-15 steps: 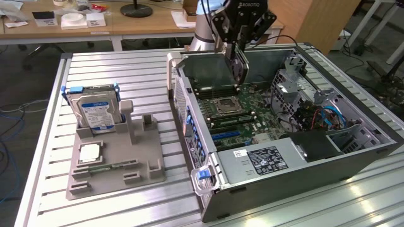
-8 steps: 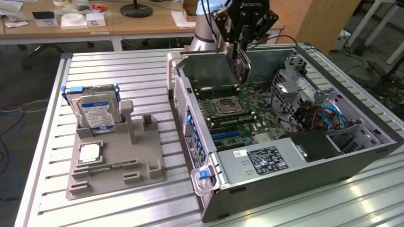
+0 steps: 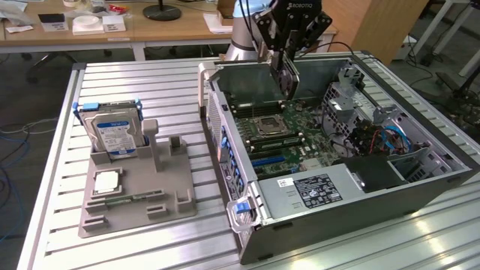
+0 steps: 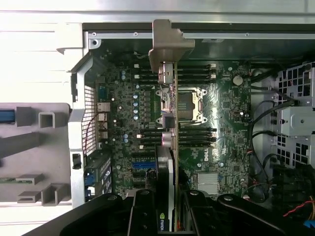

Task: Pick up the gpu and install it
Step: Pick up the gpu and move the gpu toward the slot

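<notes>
The gripper (image 3: 289,53) is cut off by the upper edge of the exterior view, and its fingers cover the top of the gpu (image 3: 291,81) they clamp. From the wrist the gpu is seen edge-on, hiding its faces and the motherboard (image 4: 221,123) slots beneath; the hard drive (image 3: 114,135) label's print is too small to read

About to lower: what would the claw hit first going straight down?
The claw holds the gpu, which would meet the motherboard first, seemingly near the CPU socket; depth unclear.
</notes>
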Controlling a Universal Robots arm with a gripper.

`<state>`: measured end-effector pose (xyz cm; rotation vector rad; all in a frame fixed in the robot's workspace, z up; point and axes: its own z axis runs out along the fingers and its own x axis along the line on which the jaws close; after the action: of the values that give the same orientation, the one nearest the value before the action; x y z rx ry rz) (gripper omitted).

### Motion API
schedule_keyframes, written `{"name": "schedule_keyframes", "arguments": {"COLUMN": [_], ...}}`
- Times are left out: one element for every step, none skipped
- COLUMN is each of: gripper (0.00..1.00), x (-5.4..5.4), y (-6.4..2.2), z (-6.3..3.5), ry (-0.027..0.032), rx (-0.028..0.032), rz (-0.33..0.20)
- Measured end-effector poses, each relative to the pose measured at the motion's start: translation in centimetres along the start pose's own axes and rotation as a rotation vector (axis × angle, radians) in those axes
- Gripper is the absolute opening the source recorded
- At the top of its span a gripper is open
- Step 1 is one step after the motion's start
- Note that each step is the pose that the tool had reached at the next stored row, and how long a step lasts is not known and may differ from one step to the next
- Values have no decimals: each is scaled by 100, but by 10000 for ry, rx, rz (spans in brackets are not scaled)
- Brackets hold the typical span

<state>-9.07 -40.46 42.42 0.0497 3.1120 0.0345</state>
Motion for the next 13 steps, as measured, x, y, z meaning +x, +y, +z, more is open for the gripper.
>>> {"name": "schedule_keyframes", "arguments": {"gripper": [27, 27, 27, 27, 27, 27, 27, 27, 27, 27, 27, 27, 27], "x": [0, -2, -10, -20, -31, -45, -64, -83, -104, -124, -143, -161, -179], "y": [0, 0, 1, 1, 2, 2, 4, 4, 5, 6, 7, 8, 9], "z": [0, 0, 1, 1, 2, 2, 2, 3, 4, 4, 5, 5, 6], "ry": [0, 0, 0, 0, 0, 0, 0, 0, 0, 0, 0, 0, 0], "rx": [0, -1, 0, 0, -1, 0, 0, 0, 0, 0, 0, 0, 0], "rz": [0, -1, -3, -1, 0, 1, 0, 0, 0, -1, 0, -1, 0]}}
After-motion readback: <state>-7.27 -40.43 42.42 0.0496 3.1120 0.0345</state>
